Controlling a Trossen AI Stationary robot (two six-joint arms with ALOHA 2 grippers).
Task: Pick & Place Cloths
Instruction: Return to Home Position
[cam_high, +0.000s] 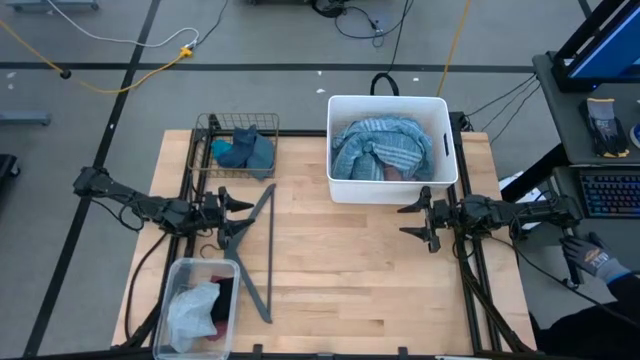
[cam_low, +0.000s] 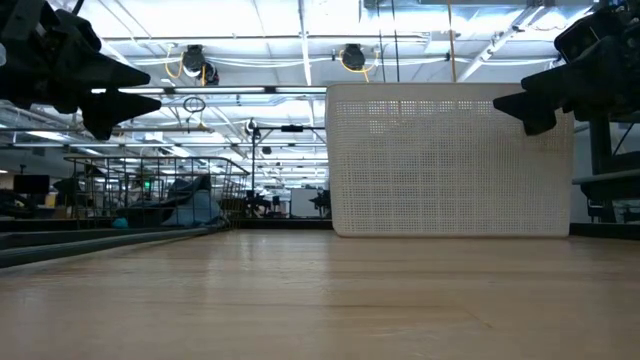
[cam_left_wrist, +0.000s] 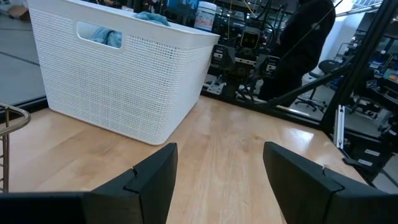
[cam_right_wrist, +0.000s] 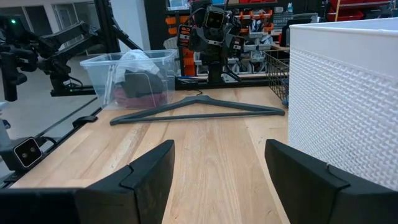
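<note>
White bin (cam_low: 450, 160) stands on wooden table (cam_low: 300, 300), right of centre. Wire basket (cam_low: 120, 190) far back left, blue cloth (cam_low: 195, 208) inside. Left gripper (cam_low: 152, 88) hangs upper left, 2 fingers apart. Right gripper (cam_low: 515, 103) upper right, overlapping bin corner.

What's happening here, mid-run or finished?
Sorting looks finished. Neither arm holds anything: the left gripper and the right gripper hang open above the table, one at each side. A blue striped cloth lies in the white bin, teal and blue cloths in the wire basket, and pale, black and maroon cloths in the clear bin. Only a grey hanger lies loose on the wood.
</note>
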